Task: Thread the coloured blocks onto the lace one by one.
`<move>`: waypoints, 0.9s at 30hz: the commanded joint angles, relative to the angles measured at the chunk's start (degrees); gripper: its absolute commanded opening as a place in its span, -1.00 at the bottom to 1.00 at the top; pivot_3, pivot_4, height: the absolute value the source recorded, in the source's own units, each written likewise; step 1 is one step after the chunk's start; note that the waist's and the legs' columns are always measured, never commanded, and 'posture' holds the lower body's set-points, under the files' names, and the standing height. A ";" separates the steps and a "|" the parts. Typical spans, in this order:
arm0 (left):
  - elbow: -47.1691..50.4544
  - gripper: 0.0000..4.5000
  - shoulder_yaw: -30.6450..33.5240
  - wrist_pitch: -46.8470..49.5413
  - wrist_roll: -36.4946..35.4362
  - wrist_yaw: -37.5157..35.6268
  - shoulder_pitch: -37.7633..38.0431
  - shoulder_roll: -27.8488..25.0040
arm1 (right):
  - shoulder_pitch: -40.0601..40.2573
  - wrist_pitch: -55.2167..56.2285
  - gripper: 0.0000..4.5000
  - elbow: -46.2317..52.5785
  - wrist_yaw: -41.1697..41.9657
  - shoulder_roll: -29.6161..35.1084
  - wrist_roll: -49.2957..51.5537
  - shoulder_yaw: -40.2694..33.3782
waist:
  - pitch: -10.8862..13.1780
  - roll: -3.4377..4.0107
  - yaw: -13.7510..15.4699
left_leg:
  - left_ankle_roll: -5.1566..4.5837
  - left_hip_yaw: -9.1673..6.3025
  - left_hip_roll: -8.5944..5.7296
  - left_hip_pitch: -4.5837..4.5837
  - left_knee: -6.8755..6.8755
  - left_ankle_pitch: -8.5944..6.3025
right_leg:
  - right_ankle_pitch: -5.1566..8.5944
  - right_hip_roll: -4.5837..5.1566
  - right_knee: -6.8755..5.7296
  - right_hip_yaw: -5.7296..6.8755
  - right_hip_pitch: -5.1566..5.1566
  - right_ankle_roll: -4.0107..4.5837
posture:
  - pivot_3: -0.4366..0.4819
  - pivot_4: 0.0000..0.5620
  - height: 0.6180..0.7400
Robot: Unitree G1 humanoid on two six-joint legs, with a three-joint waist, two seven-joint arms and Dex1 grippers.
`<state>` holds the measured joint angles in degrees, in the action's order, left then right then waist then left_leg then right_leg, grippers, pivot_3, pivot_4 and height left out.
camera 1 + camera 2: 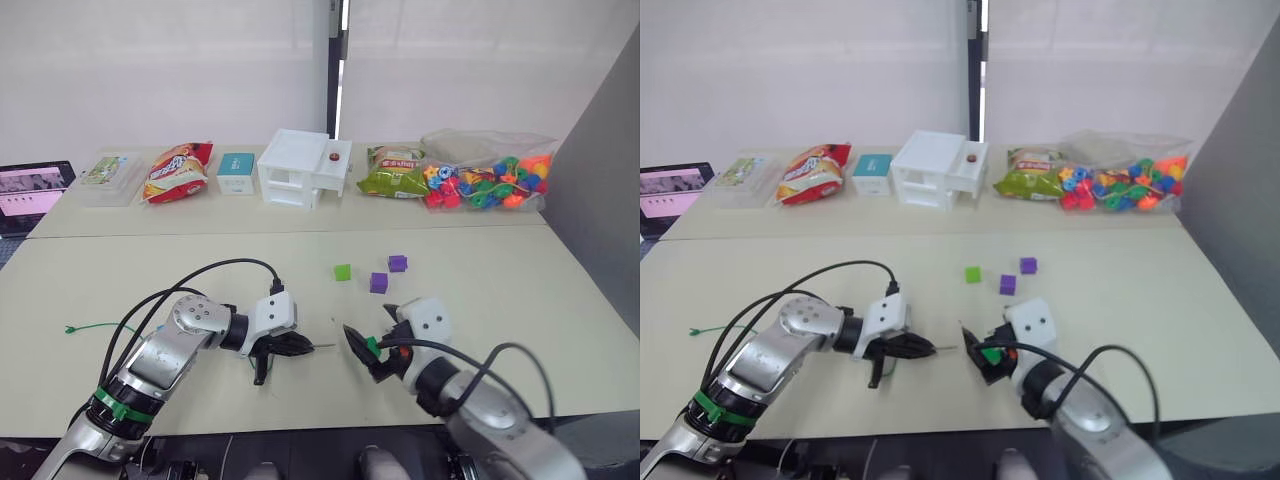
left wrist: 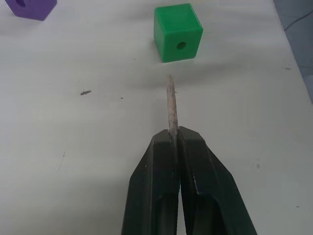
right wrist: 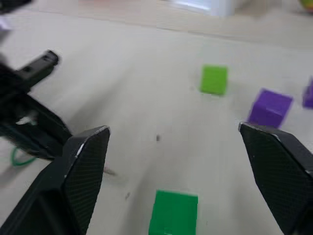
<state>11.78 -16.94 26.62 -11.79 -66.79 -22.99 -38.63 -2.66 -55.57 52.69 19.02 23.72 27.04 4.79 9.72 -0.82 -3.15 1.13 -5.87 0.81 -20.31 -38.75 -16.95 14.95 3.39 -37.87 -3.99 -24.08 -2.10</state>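
My left gripper (image 1: 296,346) is shut on the lace's stiff brownish tip (image 2: 171,105), which points at a dark green block (image 2: 177,32) a short way ahead, hole facing the tip. That block (image 3: 173,213) lies on the table between the wide-apart fingers of my open right gripper (image 3: 173,128), touching neither. The lace's green cord (image 1: 85,328) trails off to the left on the table. Farther back lie a light green block (image 1: 343,272) and two purple blocks (image 1: 378,283) (image 1: 397,263).
Along the back of the table stand a clear bag of mixed beads (image 1: 490,180), a green snack bag (image 1: 392,172), a white box (image 1: 300,168), a small teal box (image 1: 237,172), a red snack bag (image 1: 178,170) and a laptop (image 1: 30,190). Both grippers are near the front edge.
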 commanded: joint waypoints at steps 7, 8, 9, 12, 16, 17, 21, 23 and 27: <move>9.26 -1.00 3.43 4.49 -5.13 -0.65 2.91 -3.95 | -20.01 16.59 0.98 -24.32 40.65 25.79 -0.55 8.16 | 0.08 -0.11 0.46 | -0.05 0.09 0.02 0.00 -0.02 -0.03 | 0.00 -0.01 0.25 0.01 0.09 0.00 | -0.05 -0.47 1.00; 10.51 -1.00 3.87 5.73 -6.14 -0.78 3.20 -4.62 | -21.44 20.85 0.98 -27.83 43.90 26.76 -3.23 10.46 | 0.08 -0.11 0.51 | -0.05 0.09 0.03 0.00 -0.01 -0.03 | 0.00 -0.01 0.24 0.02 0.07 0.00 | -0.05 -0.47 1.00; 11.68 -1.00 4.28 7.06 -7.22 -0.81 3.41 -5.18 | -22.74 24.90 0.98 -31.17 46.54 27.23 -5.75 12.49 | 0.08 -0.12 0.59 | -0.05 0.09 0.03 -0.01 0.02 -0.03 | 0.00 -0.01 0.25 0.02 0.06 0.00 | -0.05 -0.47 1.00; 14.23 -1.00 5.15 10.21 -9.42 -0.15 3.76 -6.31 | -26.78 36.39 0.98 -41.61 53.48 25.98 -11.99 17.51 | 0.09 -0.13 0.71 | -0.06 0.10 0.02 -0.05 -0.01 -0.03 | 0.00 0.03 0.24 0.03 0.05 -0.01 | -0.05 -0.47 1.00; 15.09 -1.00 4.51 11.82 -9.21 1.08 3.68 -7.38 | -29.81 45.44 0.98 -49.99 58.39 22.97 -15.75 19.77 | 0.10 -0.14 0.69 | -0.05 0.11 0.01 -0.11 -0.05 -0.03 | -0.01 0.06 0.21 0.02 -0.02 0.00 | -0.05 -0.47 1.00; 15.19 -1.00 4.48 11.87 -9.24 1.35 3.78 -7.36 | -30.76 47.38 0.98 -52.62 58.87 21.47 -16.42 19.93 | 0.10 -0.14 0.69 | -0.05 0.09 0.01 -0.12 -0.05 -0.03 | -0.01 0.05 0.19 0.02 -0.04 0.00 | -0.05 -0.47 1.00; 15.30 -1.00 4.16 11.55 -9.06 2.15 4.25 -7.35 | -32.02 52.35 0.64 -59.08 61.20 18.68 -18.32 19.90 | 0.10 -0.14 0.68 | -0.05 0.09 0.01 -0.10 -0.05 -0.03 | -0.02 0.05 0.18 0.01 -0.03 0.00 | -0.05 -0.47 1.00; 15.24 -1.00 3.65 11.38 -8.55 2.72 4.59 -7.26 | -31.82 53.04 0.34 -60.37 61.41 17.79 -18.50 19.29 | 0.10 -0.14 0.69 | -0.05 0.09 0.01 -0.09 -0.05 -0.03 | -0.02 0.05 0.13 0.02 -0.04 0.01 | -0.05 -0.47 1.00; 15.36 -1.00 2.07 12.06 -7.57 3.78 4.36 -7.38 | -30.96 52.92 -0.32 -60.76 60.79 16.82 -18.74 18.16 | 0.10 -0.14 0.69 | -0.05 0.09 0.01 -0.09 -0.05 -0.03 | -0.02 0.06 0.11 0.01 -0.05 0.01 | -0.05 -0.47 1.00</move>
<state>25.40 -14.76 38.41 -19.67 -63.55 -18.18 -45.65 -33.61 -3.29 -8.67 79.86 40.68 8.00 24.94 9.82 -0.96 -2.46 1.09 -5.79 0.82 -20.40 -38.80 -16.98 14.93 3.44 -37.77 -3.98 -24.12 -2.09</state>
